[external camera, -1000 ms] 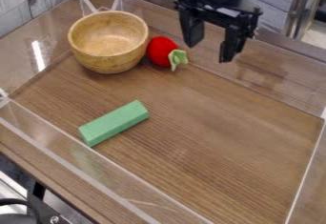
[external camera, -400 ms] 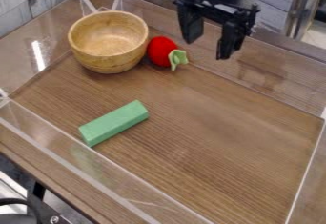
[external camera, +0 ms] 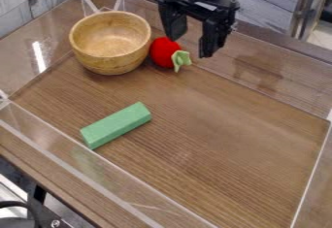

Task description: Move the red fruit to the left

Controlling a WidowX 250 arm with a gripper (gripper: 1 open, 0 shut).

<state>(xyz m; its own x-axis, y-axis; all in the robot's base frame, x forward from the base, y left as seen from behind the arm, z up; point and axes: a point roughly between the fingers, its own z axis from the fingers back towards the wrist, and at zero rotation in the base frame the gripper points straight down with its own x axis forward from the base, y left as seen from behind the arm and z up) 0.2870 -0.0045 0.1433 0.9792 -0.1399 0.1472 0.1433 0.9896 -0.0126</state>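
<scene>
The red fruit (external camera: 165, 53) is a small bright-red ball with a green leafy cap on its right end. It lies on the wooden table just right of the wooden bowl (external camera: 111, 42). My black gripper (external camera: 191, 39) hangs above and slightly right of the fruit, pointing down. Its two fingers stand wide apart and nothing is between them. The left finger (external camera: 170, 26) is over the fruit's top and the right finger (external camera: 212, 41) is to the right of the leafy cap.
A flat green rectangular block (external camera: 116, 125) lies at the front left of the table. Clear plastic walls (external camera: 52, 140) rim the table on all sides. Bare wood spreads across the middle and right.
The gripper has shifted left, from right of the fruit to nearly above it. It stays open. The fruit, bowl and block have not moved.
</scene>
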